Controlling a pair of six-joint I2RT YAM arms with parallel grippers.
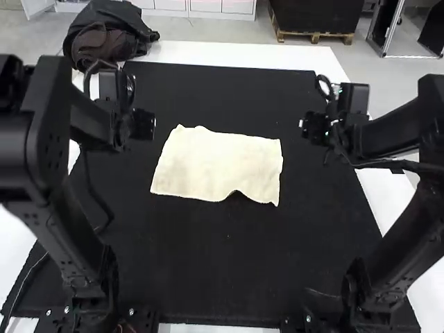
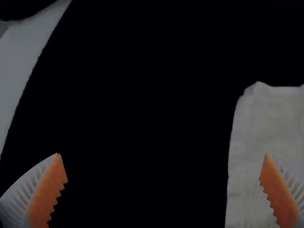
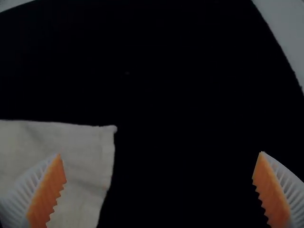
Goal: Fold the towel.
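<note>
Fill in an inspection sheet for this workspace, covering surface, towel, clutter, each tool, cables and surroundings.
Surface: black mat over a white table.
Job's things: cream towel lying roughly flat mid-mat, near edge lifted in a ripple; number of layers cannot be told.
Clutter: dark bundle, possibly a bag, at the far left corner.
Left tool: open, holding nothing.
Right tool: open, holding nothing.
Cables: one hangs by the left arm, another runs along the right arm; neither touches the towel.
Surroundings: nothing seen touching the towel.
</note>
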